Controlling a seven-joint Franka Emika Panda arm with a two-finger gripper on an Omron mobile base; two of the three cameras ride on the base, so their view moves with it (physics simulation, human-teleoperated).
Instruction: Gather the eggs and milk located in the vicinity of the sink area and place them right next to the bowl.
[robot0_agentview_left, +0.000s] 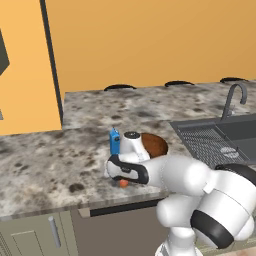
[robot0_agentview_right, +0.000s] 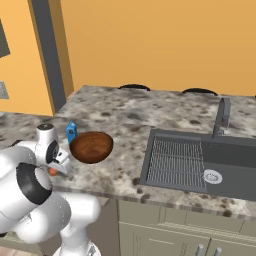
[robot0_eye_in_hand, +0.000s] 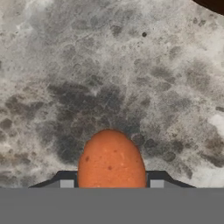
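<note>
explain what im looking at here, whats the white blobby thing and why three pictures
The white thing is a robot arm reaching over a kitchen counter. Two pictures come from cameras behind it, left and right; the third looks down from its hand. On the counter stand a blue milk carton and a brown wooden bowl, with a sink to the right. The end effector has its fingers either side of an orange-brown egg, seemingly gripping it low over the counter.

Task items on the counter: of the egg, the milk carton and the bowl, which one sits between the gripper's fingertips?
The orange-brown egg: it sits between the gripper tips, while the blue milk carton and wooden bowl stand apart.
</note>
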